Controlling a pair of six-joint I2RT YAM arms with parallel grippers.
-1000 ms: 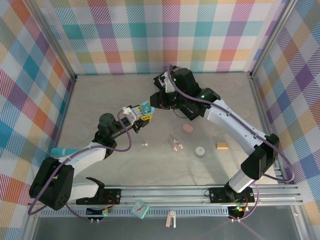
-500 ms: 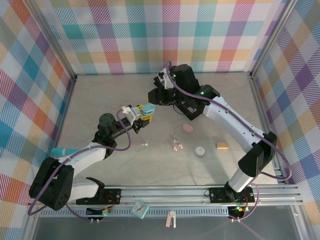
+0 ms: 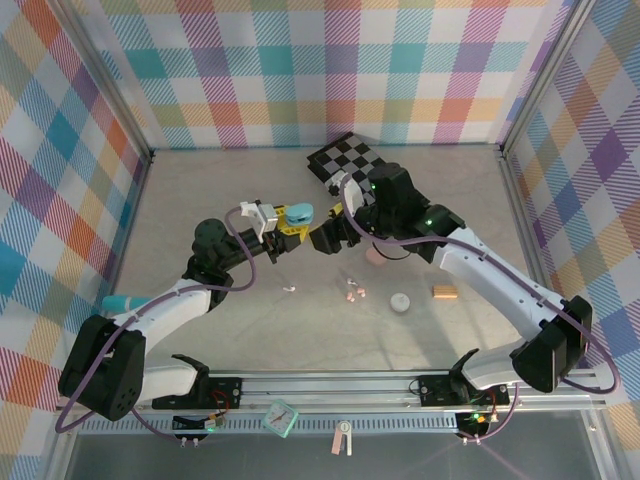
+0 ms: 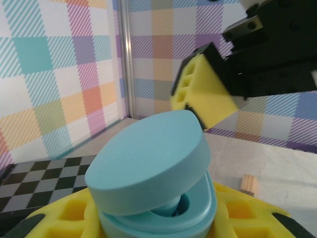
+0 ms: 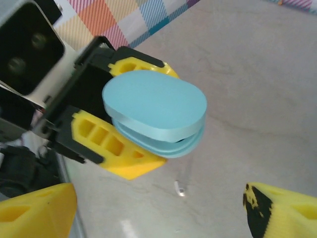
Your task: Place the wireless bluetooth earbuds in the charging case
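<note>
My left gripper point(image 3: 288, 222) is shut on a pale blue oval charging case point(image 3: 299, 213), held above the table. Its lid stands ajar in the left wrist view, and a pale blue shape lies in a well of the charging case point(image 4: 153, 183). My right gripper point(image 3: 328, 226) is open just right of the case, with nothing between its yellow fingers point(image 5: 34, 208). From the right wrist, the case point(image 5: 154, 113) sits between the left gripper's yellow pads point(image 5: 114, 148). A white earbud point(image 3: 291, 289) lies below, also seen as the white earbud point(image 5: 179, 188). Pink earbuds point(image 3: 352, 291) lie mid-table.
A pink case point(image 3: 376, 257) lies partly under the right arm. A pale round case point(image 3: 400, 302) and a small orange block point(image 3: 444, 291) sit to the right. A black-and-white checkerboard point(image 3: 345, 155) lies at the back wall.
The right gripper was shut at the case's top. It has let go, opened wide and swung nearer and to the right of the case. The left gripper has kept its hold.
</note>
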